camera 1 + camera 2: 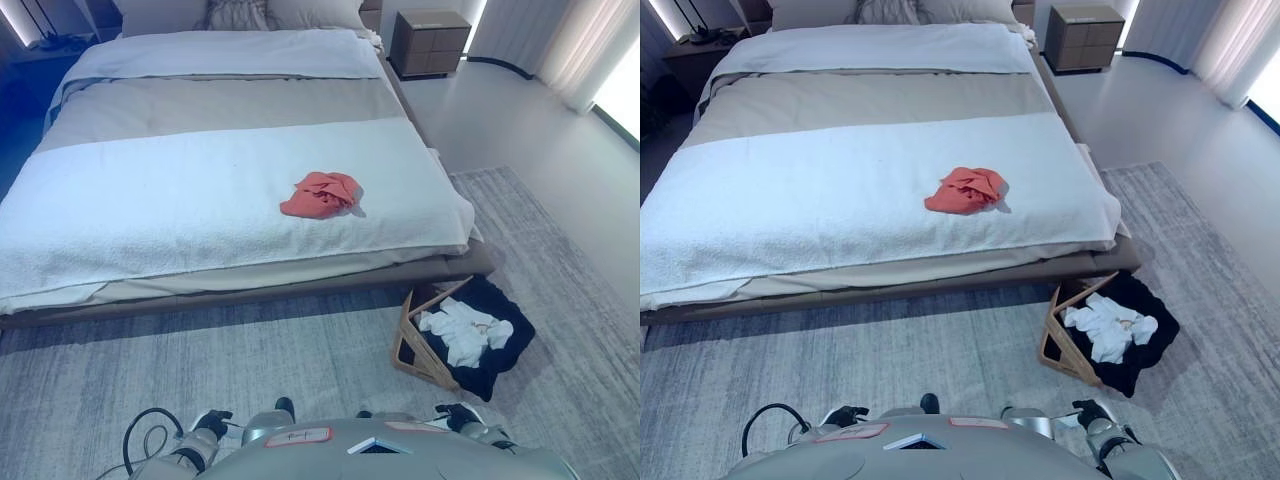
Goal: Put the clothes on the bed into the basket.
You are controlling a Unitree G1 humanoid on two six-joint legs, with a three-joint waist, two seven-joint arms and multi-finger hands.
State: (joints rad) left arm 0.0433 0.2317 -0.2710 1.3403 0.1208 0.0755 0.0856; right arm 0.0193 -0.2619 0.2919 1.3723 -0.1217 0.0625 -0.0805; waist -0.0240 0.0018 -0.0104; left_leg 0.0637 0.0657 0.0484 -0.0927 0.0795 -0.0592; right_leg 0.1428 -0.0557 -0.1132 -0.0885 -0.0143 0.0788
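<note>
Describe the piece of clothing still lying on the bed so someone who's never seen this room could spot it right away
Start at the big bed and find the white blanket spread across its foot end. On that blanket, towards the side nearest the basket on the rug, lies a crumpled orange-red garment. It is the only coloured item there; the white clothes are already in the basket.

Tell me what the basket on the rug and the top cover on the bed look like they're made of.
The basket looks like a light wooden frame, smooth and matte, holding a dark fabric liner that sags softly. The white bed cover looks like terry or fleece, going by its nubby, fuzzy surface, though the weave is too fine to confirm.
</note>
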